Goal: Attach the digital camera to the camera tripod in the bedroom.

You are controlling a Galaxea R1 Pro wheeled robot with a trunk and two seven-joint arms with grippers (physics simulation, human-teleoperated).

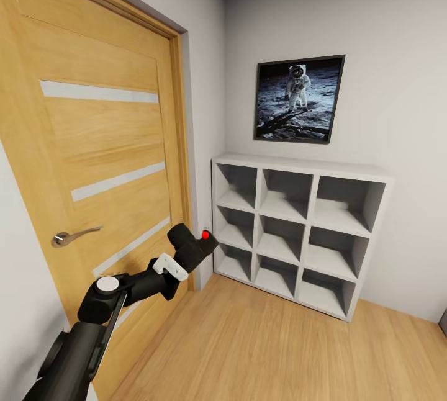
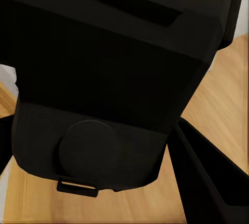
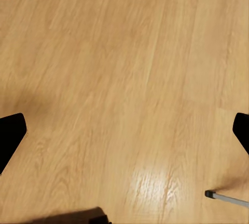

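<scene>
The digital camera point(image 1: 198, 243), small, boxy and black with a round red button on top, is held out in front of the wooden door by my left gripper point(image 1: 188, 252), which is shut on it. Up close in the left wrist view, the camera's dark body point(image 2: 114, 78) sits between the fingers point(image 2: 210, 182). My right gripper point(image 3: 127, 135) hangs open over bare wood floor, its fingertips point(image 3: 10, 133) far apart. A thin grey rod with a dark tip point(image 3: 225, 198) lies at the edge of that view; I cannot tell whether it belongs to the tripod.
A closed wooden door point(image 1: 93, 159) with a metal handle point(image 1: 74, 236) stands close on the left. A white cube shelf point(image 1: 298, 227) sits against the far wall under a framed astronaut picture point(image 1: 299, 98). Light wood floor point(image 1: 261, 345) spreads ahead and to the right.
</scene>
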